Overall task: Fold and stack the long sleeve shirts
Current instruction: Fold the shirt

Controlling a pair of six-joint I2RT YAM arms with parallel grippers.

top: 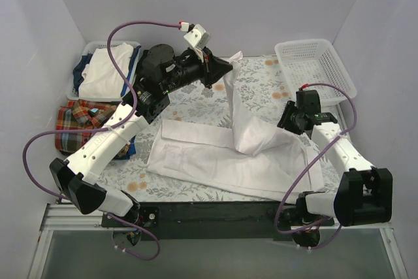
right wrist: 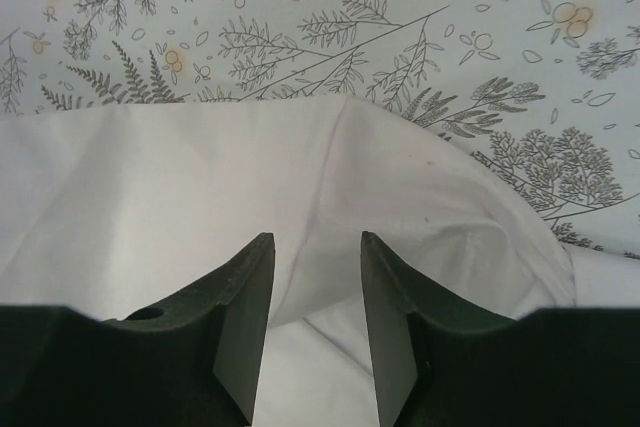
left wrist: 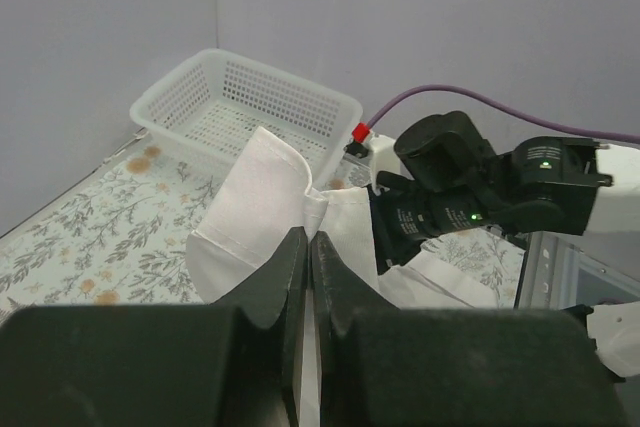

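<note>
The white long sleeve shirt (top: 215, 161) lies spread across the middle of the floral table. One sleeve rises from it toward the back, and my left gripper (top: 228, 70) is shut on its end, holding the cuff (left wrist: 250, 187) above the table. In the left wrist view the left gripper (left wrist: 308, 242) pinches white cloth between its jaws. My right gripper (top: 285, 122) hangs open over the shirt's right part; in its wrist view the right gripper (right wrist: 315, 247) stands just above a rounded fold of the white shirt (right wrist: 180, 177). The plaid long sleeve shirt (top: 81, 119) lies crumpled at the left edge.
A basket (top: 88, 50) at the back left holds white and blue clothes. An empty white mesh basket (top: 317, 70) (left wrist: 250, 107) stands at the back right. The floral tablecloth (top: 196, 96) (right wrist: 300, 37) shows behind the shirt. White walls close in the table on three sides.
</note>
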